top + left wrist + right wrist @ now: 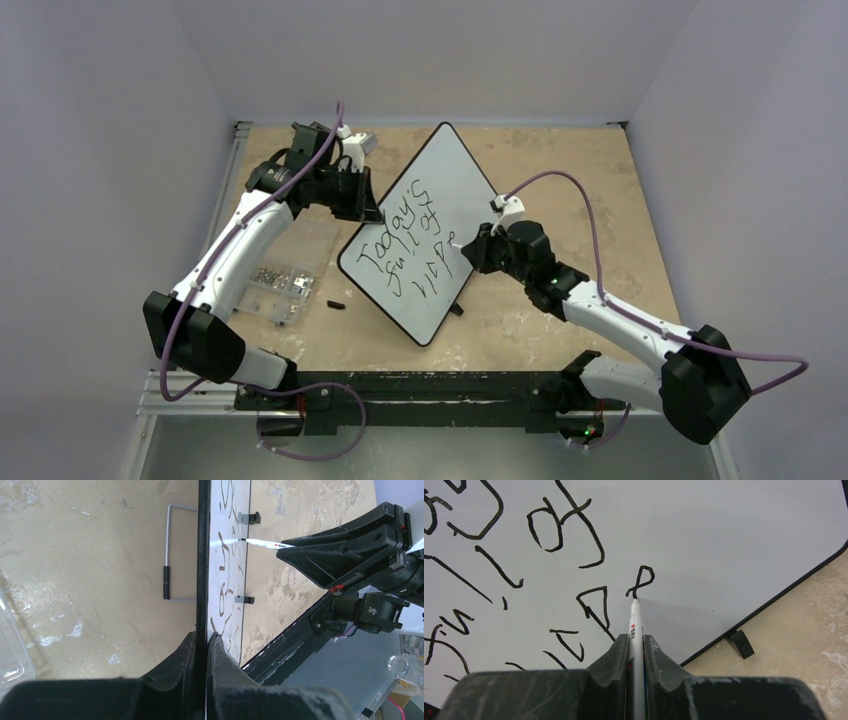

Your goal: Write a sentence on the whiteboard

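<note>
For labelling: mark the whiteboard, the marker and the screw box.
whiteboard (455,172), top view, bare upper part
marker (635,622), right wrist view, white barrel behind tip
screw box (283,281), top view, its middle

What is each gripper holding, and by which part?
The left gripper clamps the whiteboard by its black rim; the right gripper holds a marker by its barrel.

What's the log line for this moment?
left gripper: shut on whiteboard rim | right gripper: shut on marker | marker tip: at last letter | sentence: three lines written
</note>
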{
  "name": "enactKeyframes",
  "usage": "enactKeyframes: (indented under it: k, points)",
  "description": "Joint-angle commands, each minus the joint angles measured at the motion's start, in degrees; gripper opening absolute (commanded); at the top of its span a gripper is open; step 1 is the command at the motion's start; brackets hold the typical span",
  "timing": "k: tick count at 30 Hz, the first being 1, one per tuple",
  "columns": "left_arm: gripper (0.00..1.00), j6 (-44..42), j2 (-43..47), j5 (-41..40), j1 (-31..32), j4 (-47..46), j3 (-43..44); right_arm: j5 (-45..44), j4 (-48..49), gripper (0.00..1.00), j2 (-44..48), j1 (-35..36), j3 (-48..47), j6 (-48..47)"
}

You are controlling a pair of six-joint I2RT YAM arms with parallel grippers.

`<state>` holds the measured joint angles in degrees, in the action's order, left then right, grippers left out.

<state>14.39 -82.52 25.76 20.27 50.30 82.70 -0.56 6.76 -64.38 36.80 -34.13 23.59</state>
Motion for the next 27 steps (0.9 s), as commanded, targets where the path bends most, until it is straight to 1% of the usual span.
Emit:
enactKeyframes:
  k: [1,14,27]
  points:
    - [0.0,-2.53,0.42,-8.54,-0.59,-0.56,0.36,-1.51,-2.96,0.0,-1.29,0.46,0.43,1.8]
    - [0.0,-2.57,0.51,-8.75,-0.6,-0.56,0.36,-6.99,-5.17,0.0,-3.13,0.47,-1.77,1.81]
    - [0.0,-2.53,0.34,-8.63,-0.55,-0.55,0.27,-11.12,-5.47,0.0,-8.66,-0.48,-10.96,-1.33]
